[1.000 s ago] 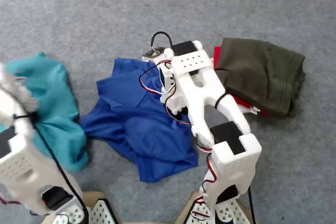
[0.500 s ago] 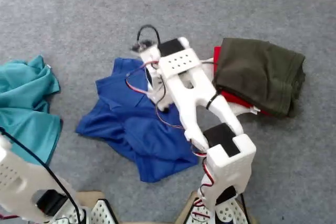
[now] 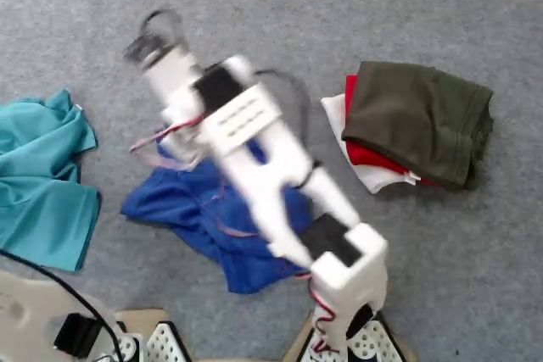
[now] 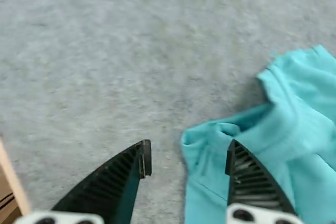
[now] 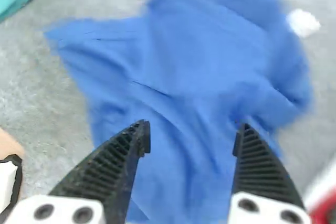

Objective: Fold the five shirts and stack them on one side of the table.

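Swinging away from the folded stack, the right gripper is hanging empty, jaws apart, above the crumpled blue shirt, while the left gripper, likewise spread, is retreating over the teal shirt directly beneath it, leaving both unfolded.

Looking like a robotics lab: grey felt is covering the worktop, and a white arm trailing red wires is standing on a tan board, on the near side of the right claw.
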